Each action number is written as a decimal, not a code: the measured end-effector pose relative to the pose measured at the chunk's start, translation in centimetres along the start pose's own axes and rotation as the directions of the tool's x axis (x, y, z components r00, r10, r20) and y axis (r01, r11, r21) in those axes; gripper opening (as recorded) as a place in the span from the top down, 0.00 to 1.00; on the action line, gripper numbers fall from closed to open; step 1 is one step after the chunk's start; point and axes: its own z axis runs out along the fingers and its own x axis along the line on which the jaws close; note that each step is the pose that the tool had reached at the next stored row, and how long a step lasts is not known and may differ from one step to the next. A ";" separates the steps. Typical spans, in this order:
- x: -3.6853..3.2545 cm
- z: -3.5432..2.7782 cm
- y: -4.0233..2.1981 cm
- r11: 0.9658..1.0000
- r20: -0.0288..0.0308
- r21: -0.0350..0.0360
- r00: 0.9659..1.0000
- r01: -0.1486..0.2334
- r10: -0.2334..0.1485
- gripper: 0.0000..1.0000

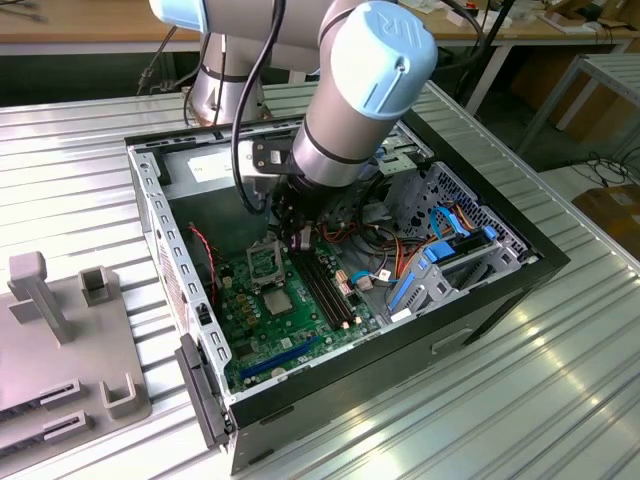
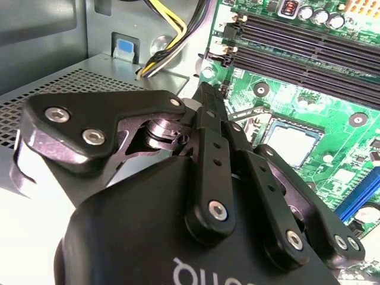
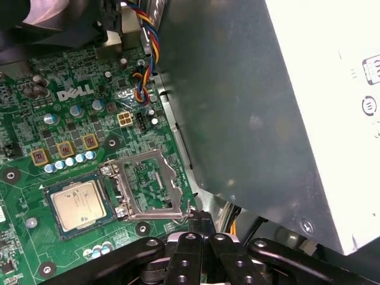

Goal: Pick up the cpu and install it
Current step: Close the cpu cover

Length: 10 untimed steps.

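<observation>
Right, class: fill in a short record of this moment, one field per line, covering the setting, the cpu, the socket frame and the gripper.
setting: open computer case on a slatted metal table
cpu: silver-faced chip lying flat in the socket on the green motherboard
socket frame: metal load plate swung open beside the cpu
gripper: gripper low inside the case beside the load plate, fingers together, holding nothing

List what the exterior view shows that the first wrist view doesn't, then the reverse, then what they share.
Exterior view adds: the arm, the whole computer case on the slatted table, the memory slots, a grey fixture.
First wrist view adds: the coloured wire bundle and gold-topped square components.
Both: the gripper, fingers together, near the open socket frame; the cpu lying in the socket; the green motherboard; the grey power supply.
</observation>
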 end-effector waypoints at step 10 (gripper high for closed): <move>-0.13 -1.37 0.70 0.999 -0.064 0.010 0.997 0.038 -0.038 0.89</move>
